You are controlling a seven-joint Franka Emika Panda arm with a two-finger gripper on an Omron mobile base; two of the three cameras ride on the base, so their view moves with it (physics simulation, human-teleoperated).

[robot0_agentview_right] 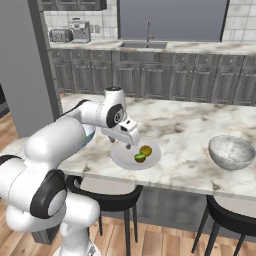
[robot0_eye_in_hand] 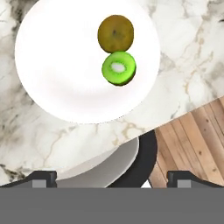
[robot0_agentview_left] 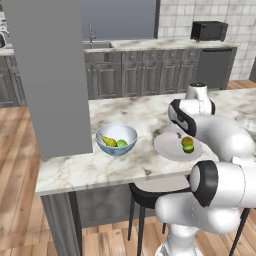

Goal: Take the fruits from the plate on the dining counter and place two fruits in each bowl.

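Observation:
The pale plate (robot0_agentview_left: 167, 149) (robot0_agentview_right: 125, 156) (robot0_eye_in_hand: 61, 65) lies near the front edge of the marble dining counter (robot0_agentview_left: 145, 115). On it, side by side, are the yellow-brown fruit (robot0_agentview_left: 187, 141) (robot0_agentview_right: 146, 149) (robot0_eye_in_hand: 115, 33) and a lime-green fruit (robot0_agentview_left: 188, 148) (robot0_agentview_right: 140, 158) (robot0_eye_in_hand: 119, 68). The pale blue-white bowl (robot0_agentview_left: 116, 134) holds the pear (robot0_agentview_left: 107, 141) and the other lime-green fruit (robot0_agentview_left: 122, 143). The greyish bowl (robot0_agentview_right: 231, 151) (robot0_agentview_left: 247, 122) stands to the right with nothing visible inside it. My gripper (robot0_agentview_left: 180, 132) (robot0_agentview_right: 131, 142) (robot0_eye_in_hand: 111, 177) hovers over the plate's near side, open, with nothing between its fingers.
Black stools (robot0_agentview_right: 107, 196) (robot0_agentview_right: 232, 215) (robot0_eye_in_hand: 140, 162) stand under the counter's front edge, above a wooden floor (robot0_eye_in_hand: 192, 144). A grey pillar (robot0_agentview_left: 47, 75) rises at the counter's left end. Behind are dark grey cabinets (robot0_agentview_right: 165, 75) with a sink.

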